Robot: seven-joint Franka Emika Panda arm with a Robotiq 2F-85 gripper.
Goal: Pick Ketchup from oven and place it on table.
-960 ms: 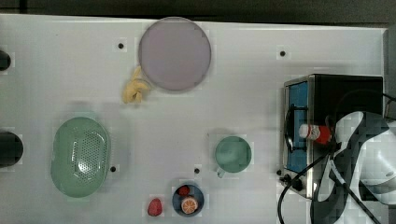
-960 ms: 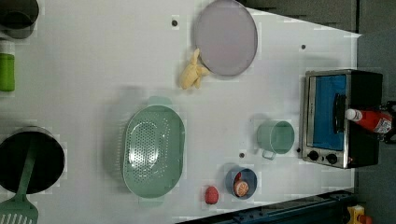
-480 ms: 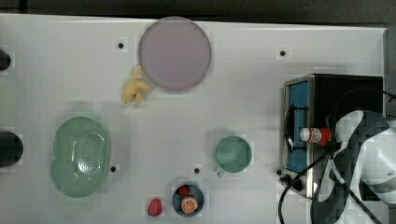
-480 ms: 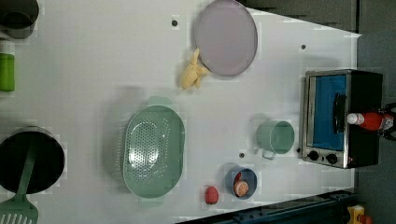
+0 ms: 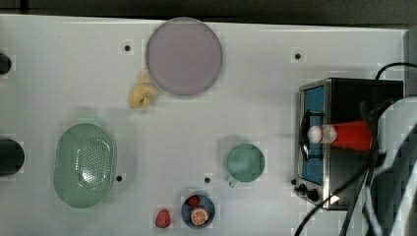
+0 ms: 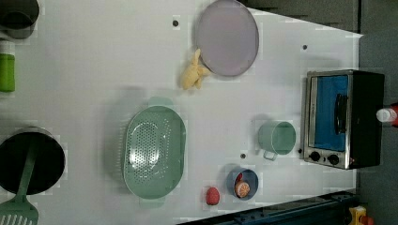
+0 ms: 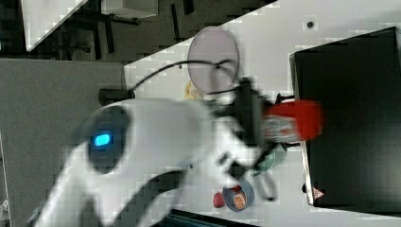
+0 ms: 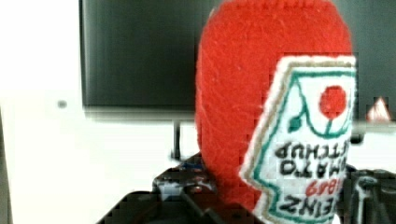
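Note:
The Ketchup (image 5: 344, 135) is a red bottle with a white cap, hanging over the top of the black oven (image 5: 364, 93). My gripper (image 7: 259, 124) is shut on its lower end, and the bottle (image 7: 295, 120) sticks out over the oven's dark roof (image 7: 350, 156). In the wrist view the red body and label (image 8: 261, 93) sit close between the fingers, with the oven (image 8: 140, 51) behind. The left view has the white cap (image 6: 386, 114) just past the oven (image 6: 366, 117) at the picture's right edge. The white table (image 5: 246, 98) spreads out beside the oven.
On the table stand a purple plate (image 5: 184, 55), a green mug (image 5: 245, 162) close to the oven door, a green colander (image 5: 84, 163), a small bowl of fruit (image 5: 197, 211), a strawberry (image 5: 163, 218) and a yellow lump (image 5: 141, 93). Cables hang by the arm (image 5: 393, 196).
The fingers have closed on the Ketchup. The bottle now looks larger in the top view and has slid toward the left view's right edge, lifted off the oven.

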